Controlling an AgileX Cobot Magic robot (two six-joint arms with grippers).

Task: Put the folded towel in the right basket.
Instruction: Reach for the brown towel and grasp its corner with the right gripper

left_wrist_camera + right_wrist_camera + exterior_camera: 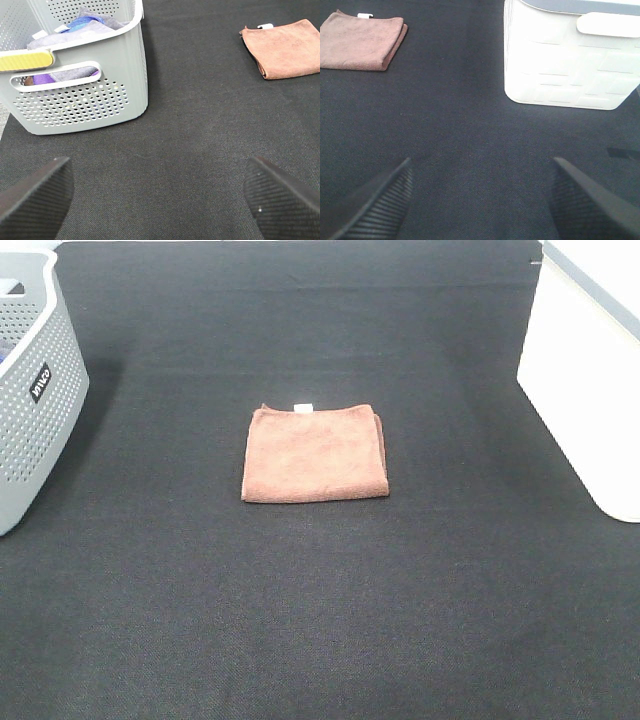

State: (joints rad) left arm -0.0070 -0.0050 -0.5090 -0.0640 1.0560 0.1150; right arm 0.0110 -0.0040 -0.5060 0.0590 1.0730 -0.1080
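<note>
A brown folded towel point(315, 454) with a small white tag lies flat on the black mat in the middle of the table. It also shows in the left wrist view point(285, 47) and in the right wrist view point(361, 41). The white right basket point(590, 370) stands at the right edge and shows close in the right wrist view point(567, 60). My left gripper point(160, 200) is open and empty over bare mat, short of the towel. My right gripper point(480, 200) is open and empty over bare mat near the white basket. Neither arm shows in the exterior high view.
A grey perforated basket point(35, 390) stands at the left edge; in the left wrist view point(75, 85) it holds purple and grey cloths. The black mat point(320, 620) covers the table.
</note>
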